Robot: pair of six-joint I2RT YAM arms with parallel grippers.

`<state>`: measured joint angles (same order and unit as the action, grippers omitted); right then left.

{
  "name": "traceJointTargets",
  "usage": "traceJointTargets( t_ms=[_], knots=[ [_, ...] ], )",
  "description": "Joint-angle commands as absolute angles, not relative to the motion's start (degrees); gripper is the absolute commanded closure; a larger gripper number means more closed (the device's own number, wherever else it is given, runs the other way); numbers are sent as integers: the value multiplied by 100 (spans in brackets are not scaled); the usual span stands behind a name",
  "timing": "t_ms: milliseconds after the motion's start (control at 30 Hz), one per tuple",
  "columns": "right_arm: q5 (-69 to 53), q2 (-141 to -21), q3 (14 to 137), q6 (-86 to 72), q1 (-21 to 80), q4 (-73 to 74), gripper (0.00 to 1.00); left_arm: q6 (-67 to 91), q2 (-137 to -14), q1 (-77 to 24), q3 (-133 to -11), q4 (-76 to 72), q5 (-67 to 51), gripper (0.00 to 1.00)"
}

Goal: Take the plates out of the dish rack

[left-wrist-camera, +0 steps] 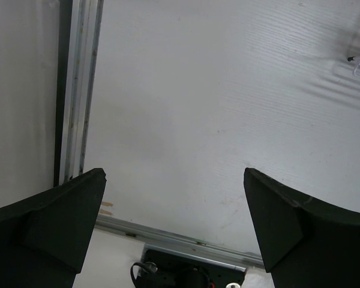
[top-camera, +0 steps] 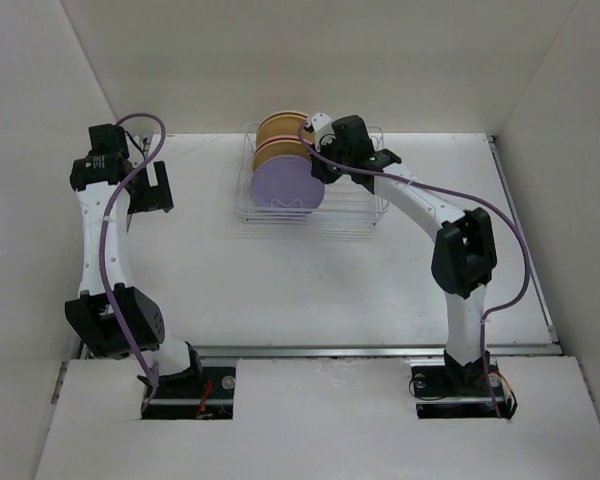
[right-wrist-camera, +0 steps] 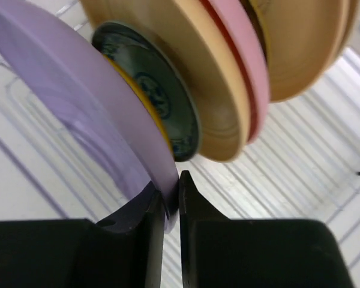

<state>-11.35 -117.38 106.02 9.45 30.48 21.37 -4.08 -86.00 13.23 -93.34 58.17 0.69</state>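
Clearance is tight: my right gripper (right-wrist-camera: 171, 186) clenches the lavender plate (right-wrist-camera: 72, 102) in the dish rack (top-camera: 352, 215), far centre, teal plate (right-wrist-camera: 168, 114) just behind; left gripper (left-wrist-camera: 174, 174) hangs released, far left

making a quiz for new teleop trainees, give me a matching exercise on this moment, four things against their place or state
Things:
1. lavender plate
2. teal plate
3. left jaws
4. dish rack

Places or states:
A. wide open above the table
B. holds the plates upright
C. rim pinched in the right jaws
D. between the lavender plate and the cream-tan plate

Pairs: 1-C, 2-D, 3-A, 4-B
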Motion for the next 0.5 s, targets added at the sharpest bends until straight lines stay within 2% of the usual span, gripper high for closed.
traceJointTargets(
  t_ms=[0,133,467],
  knots=[
    [-880,-11436,10776,737,3076,1661,90,-466,-8543,1345,-9247,5845,123,0],
    [-19,-10882,10197,1081,3190,1091,100,-466,-8543,1345,-9176,5730,185,0],
    [386,-9870,9457,1195,3190,475,100,-466,-8490,1345,-9176,5730,-509,0]
  ],
)
